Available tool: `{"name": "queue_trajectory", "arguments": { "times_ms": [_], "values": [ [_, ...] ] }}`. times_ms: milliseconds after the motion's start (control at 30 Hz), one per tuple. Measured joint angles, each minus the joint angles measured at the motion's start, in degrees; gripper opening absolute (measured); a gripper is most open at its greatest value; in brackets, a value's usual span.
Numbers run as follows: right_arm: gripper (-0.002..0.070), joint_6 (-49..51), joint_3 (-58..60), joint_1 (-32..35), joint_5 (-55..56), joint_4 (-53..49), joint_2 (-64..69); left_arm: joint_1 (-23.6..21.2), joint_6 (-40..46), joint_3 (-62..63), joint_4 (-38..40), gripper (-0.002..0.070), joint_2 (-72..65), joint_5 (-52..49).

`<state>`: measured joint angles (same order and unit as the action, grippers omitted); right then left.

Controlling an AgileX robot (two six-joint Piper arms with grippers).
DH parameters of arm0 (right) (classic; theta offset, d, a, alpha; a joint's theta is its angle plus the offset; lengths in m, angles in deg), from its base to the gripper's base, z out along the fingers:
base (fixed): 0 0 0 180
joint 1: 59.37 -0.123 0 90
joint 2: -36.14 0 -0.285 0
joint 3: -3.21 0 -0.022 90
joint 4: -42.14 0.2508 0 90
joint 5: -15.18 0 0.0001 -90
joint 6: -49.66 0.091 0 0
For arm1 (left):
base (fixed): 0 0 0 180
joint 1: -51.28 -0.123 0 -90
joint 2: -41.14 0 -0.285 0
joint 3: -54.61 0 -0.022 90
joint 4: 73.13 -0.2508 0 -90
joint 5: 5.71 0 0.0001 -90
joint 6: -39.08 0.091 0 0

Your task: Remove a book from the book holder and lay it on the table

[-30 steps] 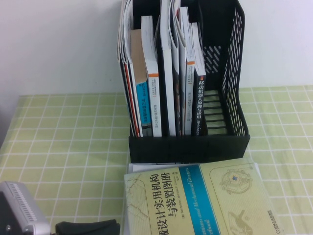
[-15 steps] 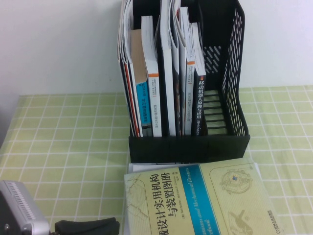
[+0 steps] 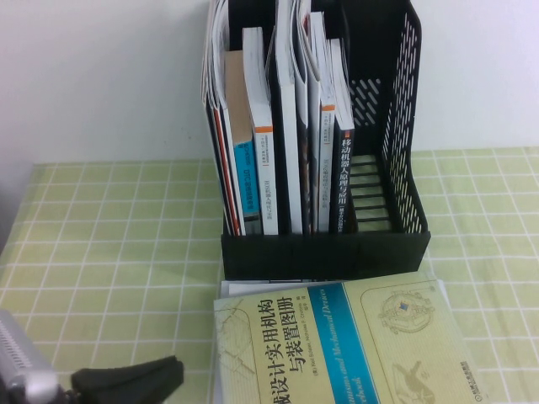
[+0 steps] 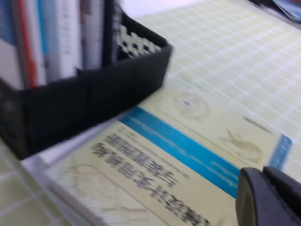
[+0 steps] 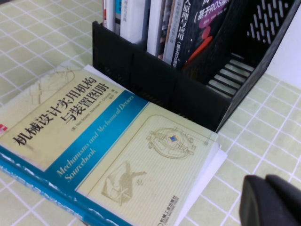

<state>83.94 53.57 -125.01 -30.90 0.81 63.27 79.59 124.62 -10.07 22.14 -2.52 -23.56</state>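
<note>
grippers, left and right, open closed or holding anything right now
Left gripper: low at the near left table edge, holding nothing; shut.
Right gripper: beside the book, likewise shut and holding nothing.

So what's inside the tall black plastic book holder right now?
The black mesh-sided book holder holds upright books, including a black-spined one; its rightmost slot looks empty. The front lip hides their bottoms. The left gripper and right gripper are near the flat yellow-green book.

Plain white wall (image 3: pixel 101 76) behind, evenly lit, no shadows of note, nothing hung on it
</note>
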Motion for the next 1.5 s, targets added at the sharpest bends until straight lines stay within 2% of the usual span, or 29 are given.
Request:
{"name": "queue_trajectory", "arguments": {
  "times_ms": [133, 200, 267, 400, 467, 600, 700, 800, 900, 1500],
  "values": [
    [-0.0001, 0.00, 0.00, 0.00, -0.21, 0.00, 0.00, 0.00, -2.09, -1.73, 1.38, -0.0002, 8.24, 7.67],
    [-0.0001, 0.00, 0.00, 0.00, -0.21, 0.00, 0.00, 0.00, -8.06, -2.51, -3.48, -0.0002, 12.58, 11.94],
    [-0.0001, 0.00, 0.00, 0.00, -0.21, 0.00, 0.00, -0.30, -18.22, -3.57, -16.14, -0.0002, 16.39, 14.27],
    [-0.0001, 0.14, 0.00, 0.00, -0.21, 0.00, 0.00, -2.78, -45.16, -5.95, -47.48, -0.0002, 22.32, 13.76],
    [-0.0001, 0.14, 0.00, 0.00, -0.21, 0.00, 0.00, -5.30, -55.65, -7.53, -57.98, -0.0002, 25.13, 12.69],
    [-0.0001, 0.14, 0.00, 0.00, -0.21, 0.00, 0.00, -12.32, -72.54, -11.06, -72.04, -0.0002, 31.74, 8.06],
    [-0.0001, 0.14, 0.00, 0.00, -0.21, 0.00, 0.00, -17.09, -83.38, -13.51, -79.28, -0.0002, 35.69, 3.52],
    [-0.0001, 0.14, 0.00, 0.00, -0.21, 0.00, 0.00, -19.18, -90.28, -13.94, -83.98, -0.0002, 36.39, 0.26],
    [-0.0001, 0.14, 0.00, 0.00, -0.21, 0.00, 0.00, -19.28, -92.51, -13.94, -86.49, -0.0002, 36.58, -1.13],
    [-0.0001, 0.36, 0.00, 0.00, -0.21, 0.00, 0.00, -19.28, -91.81, -13.94, -88.23, -0.0002, 36.52, -1.65]
  ]
}}
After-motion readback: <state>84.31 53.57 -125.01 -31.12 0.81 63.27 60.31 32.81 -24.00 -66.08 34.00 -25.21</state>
